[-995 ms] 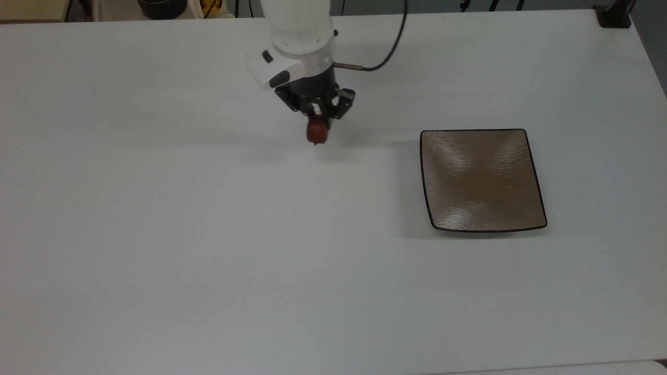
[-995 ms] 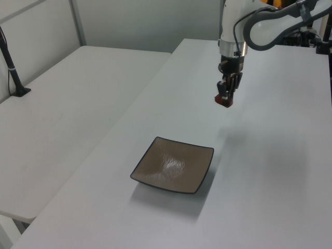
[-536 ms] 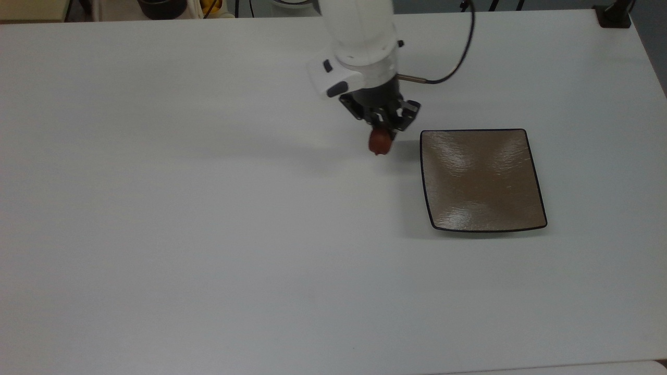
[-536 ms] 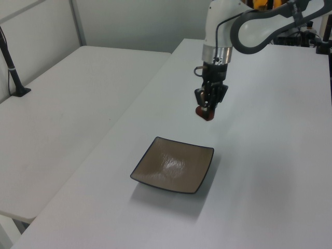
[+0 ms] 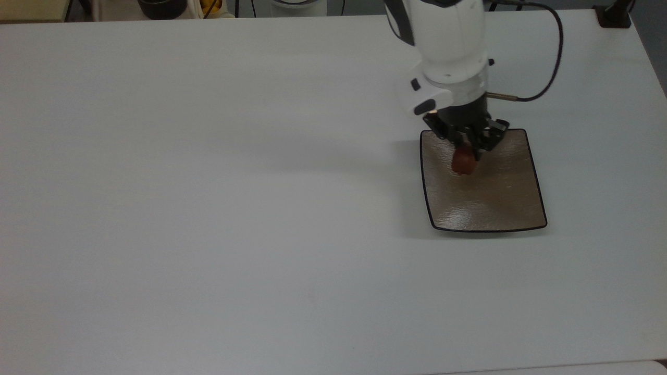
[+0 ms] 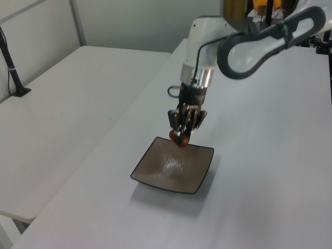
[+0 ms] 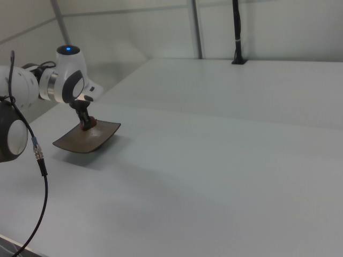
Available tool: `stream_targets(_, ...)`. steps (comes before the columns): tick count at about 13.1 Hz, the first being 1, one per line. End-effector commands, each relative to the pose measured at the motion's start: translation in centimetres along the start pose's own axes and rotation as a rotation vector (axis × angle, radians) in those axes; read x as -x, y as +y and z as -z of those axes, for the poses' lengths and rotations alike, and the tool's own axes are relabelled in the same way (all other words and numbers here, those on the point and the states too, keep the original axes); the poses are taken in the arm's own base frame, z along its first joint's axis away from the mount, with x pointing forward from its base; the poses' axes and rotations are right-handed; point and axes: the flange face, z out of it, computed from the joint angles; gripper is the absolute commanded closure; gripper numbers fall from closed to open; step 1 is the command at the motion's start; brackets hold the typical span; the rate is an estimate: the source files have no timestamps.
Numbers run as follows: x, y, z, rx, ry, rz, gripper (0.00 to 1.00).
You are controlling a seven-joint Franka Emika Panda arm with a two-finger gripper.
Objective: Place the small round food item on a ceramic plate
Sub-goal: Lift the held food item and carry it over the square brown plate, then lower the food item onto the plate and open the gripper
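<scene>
Carrying phase looks nearly finished: the claw [image 5: 465,151] is clenched on the small round food item [image 5: 462,161], and both sit over the ceramic plate [image 5: 490,203].

- Top view: the reddish-brown lump hangs from the claw tips over the plate's far-left part, inside the black rim.
- Left view: the food item [image 6: 179,138] is just above the plate's far edge [image 6: 182,146], apart from the dished surface as far as I can judge. Plate [image 6: 155,179] lies flat.
- Right view: the claw [image 7: 86,125] is low over the plate [image 7: 75,143]; I can't tell contact from there.

Done, by my read: pick-up and transport. Left: lower a bit, maybe shift toward the plate's centre, let go, back away. The item is rounded and glossy, so a drop near the rim could roll off; the dish shape should help if it lands more central.

Surface [image 5: 208,208]: plain white, matte, flat, carrying the plate. A black cable [image 5: 547,78] loops off the wrist, above the surface.

Room: a second white surface [image 6: 62,104] sits beside on the left view's left, with a black post [image 6: 13,72] on it. Pale walls and upright frame bars behind. Some dark and yellow objects past the far edge in the top view, too cut off to name.
</scene>
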Motion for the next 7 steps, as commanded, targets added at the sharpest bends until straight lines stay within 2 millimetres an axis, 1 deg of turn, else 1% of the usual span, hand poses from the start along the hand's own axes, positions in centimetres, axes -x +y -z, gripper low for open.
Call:
stream_targets(1, 1.1, -1.6, -4.7, 0.005, -0.019, -0.012, 0.69)
stream_targets(2, 1.6, -1.7, -5.9, 0.014, -0.017, -0.008, 0.67)
stream_targets(3, 1.7, -1.8, -6.4, 0.016, -0.006, -0.005, 0.62)
stream_targets(5, 1.6, -1.7, -6.6, 0.021, 0.001, -0.002, 0.4)
stream_targets(7, 1.5, -2.0, -6.1, 0.015, 0.005, 0.001, 0.19)
